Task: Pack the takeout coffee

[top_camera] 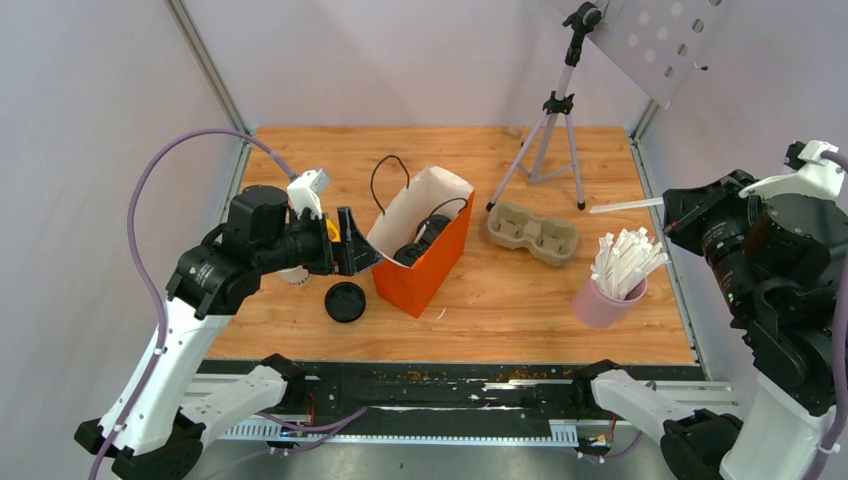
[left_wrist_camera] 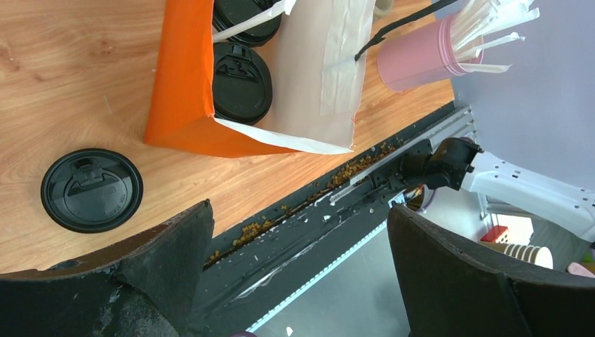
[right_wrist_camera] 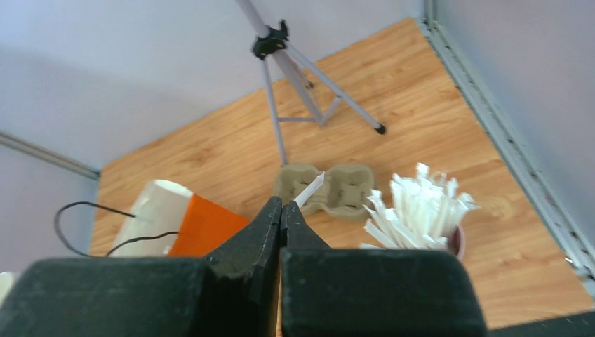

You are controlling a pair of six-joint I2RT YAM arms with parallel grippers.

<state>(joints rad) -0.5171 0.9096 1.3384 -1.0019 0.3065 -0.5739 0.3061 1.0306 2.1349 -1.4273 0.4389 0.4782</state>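
The orange paper bag stands open in the middle of the table. Inside it show the black lids of two takeout coffee cups, with their white sides hidden. My left gripper hangs open just left of the bag's mouth, and nothing lies between its fingers. Over the table's right edge my right gripper is shut on a white wrapped straw, which sticks out past its tips. A white cup peeks out under the left arm.
A black lid lies flat on the wood left of the bag. A cardboard cup carrier sits right of the bag. A pink cup full of wrapped straws stands at the front right. A tripod stands at the back.
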